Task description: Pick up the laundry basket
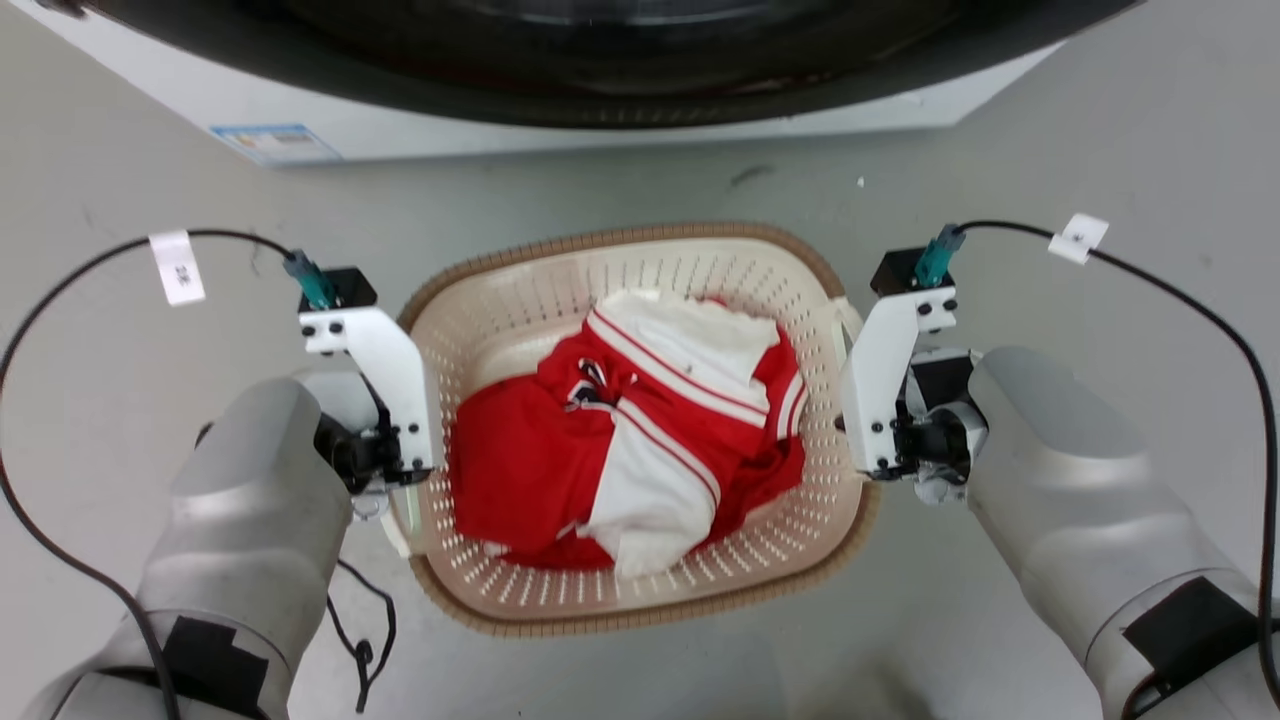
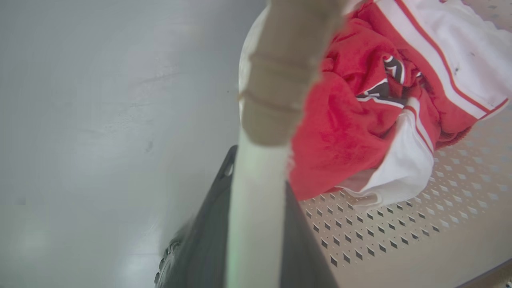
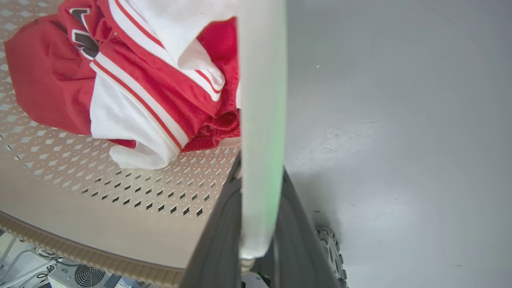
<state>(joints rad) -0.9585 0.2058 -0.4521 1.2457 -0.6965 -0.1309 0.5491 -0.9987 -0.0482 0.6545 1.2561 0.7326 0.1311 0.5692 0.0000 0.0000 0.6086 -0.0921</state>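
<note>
The left hand (image 2: pixel 258 176) is closed on the left white side handle (image 2: pixel 256 208) of the laundry basket (image 1: pixel 620 238), with one dark finger (image 2: pixel 208 232) pressed to each face of the pale strip. The right hand (image 3: pixel 262 168) grips the right handle (image 3: pixel 262 120) the same way, its fingers (image 3: pixel 216 240) hard against both sides. In the head view the basket lies crosswise between the two forearms, directly before the robot, over a grey floor (image 1: pixel 640 190). I cannot tell whether its base rests on the floor or hangs just above it. A crumpled red and white garment (image 1: pixel 620 440) lies in the middle of the basket's perforated bottom, below the brown woven-look rim and apart from both handles. Beyond the far rim, across a strip of bare floor, stands the white washing machine (image 1: pixel 400 130), with the dark ring of its door above and a blue and white label (image 1: pixel 275 143) low on its front. A white camera bracket (image 1: pixel 375 370) on the left wrist stands over the basket's left rim and hides that hand from the head view. Its twin (image 1: pixel 880 370) stands at the right rim. A black cable (image 1: pixel 60 290) with a white tag loops out from the left bracket over the floor, and another (image 1: pixel 1200 310) runs from the right one; both hang well apart from the basket.
</note>
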